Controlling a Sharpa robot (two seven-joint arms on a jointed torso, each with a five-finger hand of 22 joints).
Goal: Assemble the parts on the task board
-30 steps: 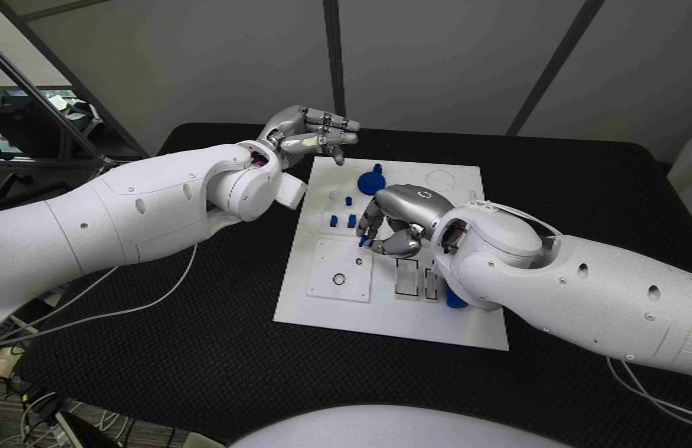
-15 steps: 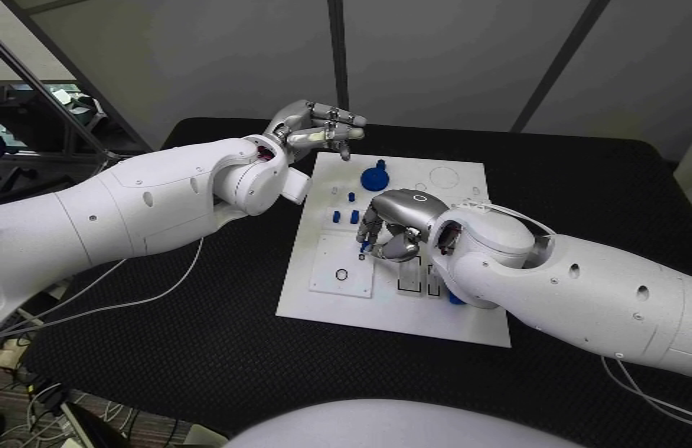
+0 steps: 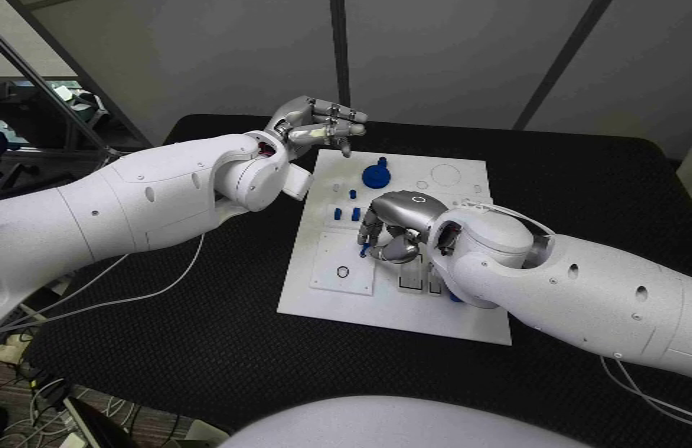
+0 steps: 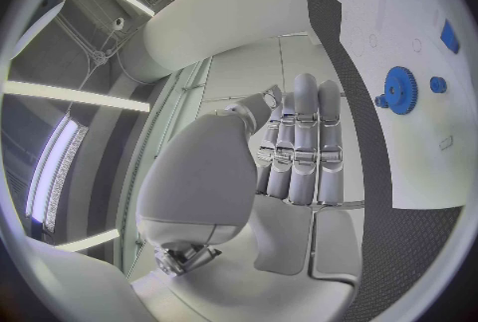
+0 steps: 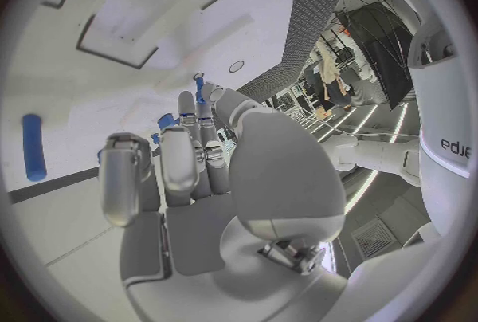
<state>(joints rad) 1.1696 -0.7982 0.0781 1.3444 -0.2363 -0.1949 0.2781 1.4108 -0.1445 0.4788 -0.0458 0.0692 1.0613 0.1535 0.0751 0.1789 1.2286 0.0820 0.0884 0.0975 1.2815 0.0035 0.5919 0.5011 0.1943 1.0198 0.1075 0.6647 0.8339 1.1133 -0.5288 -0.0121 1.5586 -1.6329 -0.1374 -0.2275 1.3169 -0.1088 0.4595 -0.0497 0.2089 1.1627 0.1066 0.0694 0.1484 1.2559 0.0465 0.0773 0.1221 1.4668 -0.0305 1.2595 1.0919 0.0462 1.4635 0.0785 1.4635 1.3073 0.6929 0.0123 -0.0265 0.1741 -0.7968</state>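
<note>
Right hand (image 3: 392, 230), clenched over a small blue part (image 5: 197, 88), is holding still over the board (image 3: 469, 313); left hand (image 3: 320, 123), released, is hovering unchanged beyond its far-left corner.

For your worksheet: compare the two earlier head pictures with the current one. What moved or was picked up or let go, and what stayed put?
Very little changed. The right hand stays low over the middle of the white board, pinching a small blue piece at its fingertips. The left hand stays raised beyond the board's far left corner, holding nothing. The blue gear and the small blue pegs have not moved.
</note>
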